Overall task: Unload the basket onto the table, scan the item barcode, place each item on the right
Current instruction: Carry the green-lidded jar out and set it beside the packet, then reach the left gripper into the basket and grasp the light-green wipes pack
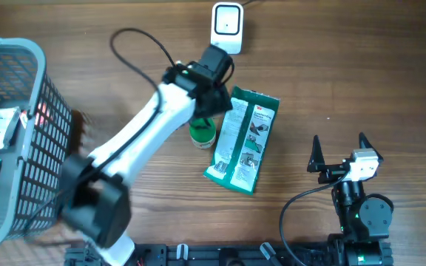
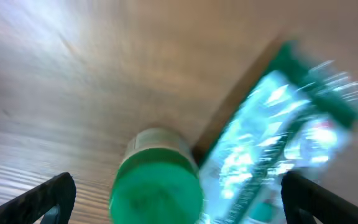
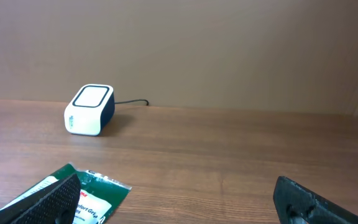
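A small bottle with a green cap (image 1: 202, 133) (image 2: 156, 183) stands upright on the wooden table, right beside a green and white flat package (image 1: 242, 140) (image 2: 278, 137) (image 3: 98, 190). My left gripper (image 1: 211, 111) (image 2: 179, 202) hovers over the bottle, open, with its fingers (image 2: 48, 198) wide on either side and not touching it. The white barcode scanner (image 1: 226, 26) (image 3: 90, 109) sits at the table's far edge. My right gripper (image 1: 339, 144) (image 3: 179, 205) is open and holds nothing at the near right, pointing toward the far edge.
A grey wire basket (image 1: 39, 59) holding several packaged items stands at the left edge. The scanner's black cable (image 1: 143, 44) runs off the table's far edge. Bare wood lies between the package and my right gripper.
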You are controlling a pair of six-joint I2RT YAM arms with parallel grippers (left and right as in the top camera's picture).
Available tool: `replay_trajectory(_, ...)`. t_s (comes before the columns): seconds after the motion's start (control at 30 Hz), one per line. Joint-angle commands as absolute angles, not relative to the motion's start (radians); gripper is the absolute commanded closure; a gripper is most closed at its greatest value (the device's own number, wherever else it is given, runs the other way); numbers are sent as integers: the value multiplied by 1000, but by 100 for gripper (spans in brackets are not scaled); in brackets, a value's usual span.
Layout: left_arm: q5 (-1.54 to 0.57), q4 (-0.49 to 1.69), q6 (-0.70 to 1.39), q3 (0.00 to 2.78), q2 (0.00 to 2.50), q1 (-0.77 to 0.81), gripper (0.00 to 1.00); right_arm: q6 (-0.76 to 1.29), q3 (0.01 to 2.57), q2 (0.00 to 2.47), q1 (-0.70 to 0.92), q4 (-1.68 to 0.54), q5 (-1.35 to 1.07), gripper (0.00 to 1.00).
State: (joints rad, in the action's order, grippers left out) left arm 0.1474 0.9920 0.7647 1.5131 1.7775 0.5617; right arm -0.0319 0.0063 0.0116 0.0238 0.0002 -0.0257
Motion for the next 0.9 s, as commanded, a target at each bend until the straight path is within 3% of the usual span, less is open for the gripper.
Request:
replay_trajectory(0.0,333,982,774,1552,1559,556,0,-45,5,8,28,2,-38,0)
replay_trajectory(0.17,525,936,774,1552,1293,474,0,-46,5,8,28,2,-38,0)
replay_trajectory(0.37,536,952,774,1552,1108,258,0,-45,5,7,28,2,-38,0)
replay_trajectory(0.87,423,965,774,1552,1053,-230,0,-45,5,8,28,3,-38,0)
